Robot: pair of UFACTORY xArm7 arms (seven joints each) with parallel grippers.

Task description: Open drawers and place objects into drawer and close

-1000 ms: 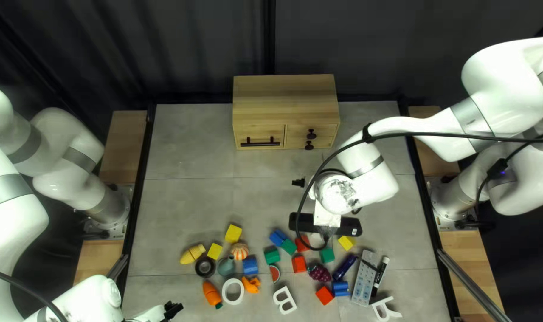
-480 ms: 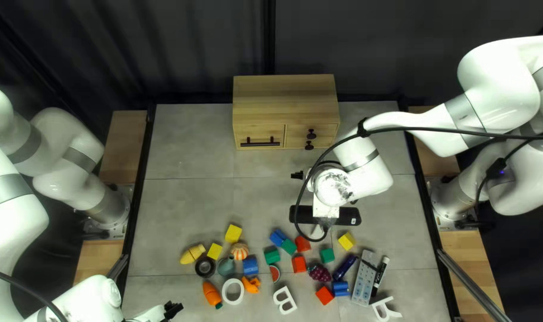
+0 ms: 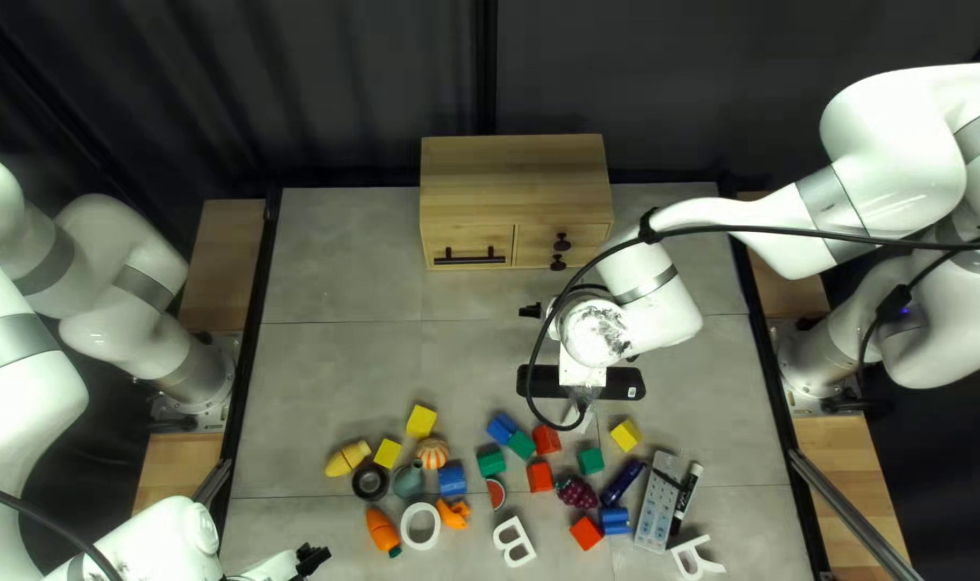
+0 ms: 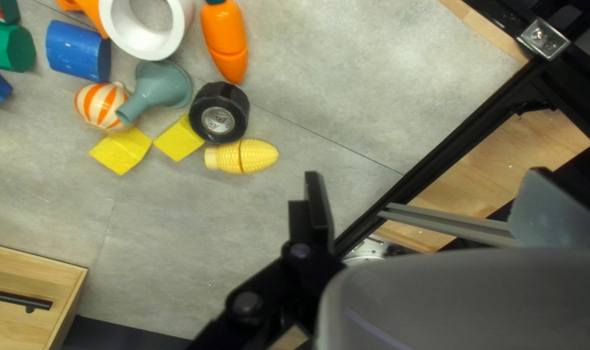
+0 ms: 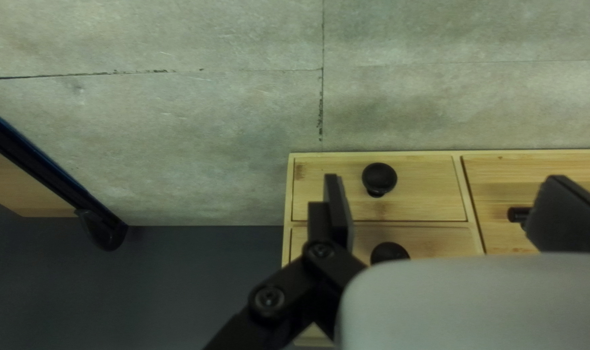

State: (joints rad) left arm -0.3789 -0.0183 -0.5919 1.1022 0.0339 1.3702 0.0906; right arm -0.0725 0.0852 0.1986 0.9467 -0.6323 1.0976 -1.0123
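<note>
At the middle of the table's far edge, a wooden cabinet point(image 3: 512, 172) with closed drawers point(image 5: 424, 201): one tall, with a black bar handle point(image 3: 470, 258), and two shallower, with round black knobs point(image 5: 379, 176). Facing those drawers, well apart from them, the right gripper point(image 3: 530, 310), fingers wide apart, mostly hidden beneath its wrist in the top left view. Toward the table's near edge, a broad scatter. On its left side, a corn cob point(image 3: 347, 458) beside a black roll of tape point(image 3: 370, 481), then a funnel point(image 3: 408, 482), a striped ball point(image 3: 432, 453), a carrot point(image 3: 382, 532) and a white ring point(image 3: 420, 525). Around the middle, colored blocks point(image 3: 540, 477) and a white letter point(image 3: 514, 541). Farther right, toward the table's near right corner, a bunch of grapes point(image 3: 576, 493), a remote point(image 3: 658, 506), a marker point(image 3: 686, 498) just beside it, and another white letter point(image 3: 697, 557). Near the table's near left corner, the left gripper point(image 3: 311, 558), also spread wide, with the corn cob ahead in its wrist view.
</note>
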